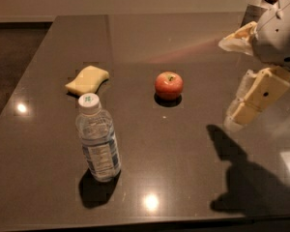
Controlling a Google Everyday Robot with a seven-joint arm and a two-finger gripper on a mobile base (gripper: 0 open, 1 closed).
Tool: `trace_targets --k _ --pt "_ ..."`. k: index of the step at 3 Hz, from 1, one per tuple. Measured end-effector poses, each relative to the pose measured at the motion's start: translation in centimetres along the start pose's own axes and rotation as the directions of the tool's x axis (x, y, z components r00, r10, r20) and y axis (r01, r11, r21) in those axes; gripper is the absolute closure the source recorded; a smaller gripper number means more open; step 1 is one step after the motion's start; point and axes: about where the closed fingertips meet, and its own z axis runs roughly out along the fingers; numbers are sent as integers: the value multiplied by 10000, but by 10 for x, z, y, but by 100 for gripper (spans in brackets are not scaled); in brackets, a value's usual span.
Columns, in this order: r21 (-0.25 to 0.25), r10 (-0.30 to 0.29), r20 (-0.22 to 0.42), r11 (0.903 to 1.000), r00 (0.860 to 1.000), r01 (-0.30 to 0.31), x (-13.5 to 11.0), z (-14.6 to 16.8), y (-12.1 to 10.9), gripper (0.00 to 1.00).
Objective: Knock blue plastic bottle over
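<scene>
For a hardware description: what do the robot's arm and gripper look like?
The gripper, at the view's right edge, is cream-coloured and blocky, with one dark dot on its side. The arm above it has a rounded white shell with dark dots. No cables show.
</scene>
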Motion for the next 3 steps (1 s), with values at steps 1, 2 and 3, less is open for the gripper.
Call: trace_targets --k 1,2,3 --pt "-539 -403 1228 9974 9916 472 -43 17 21 0" --pt "-1090 -513 2072 9912 9770 751 -85 45 35 0" --pt "-1642 -327 2713 9832 9619 797 -125 74 46 0"
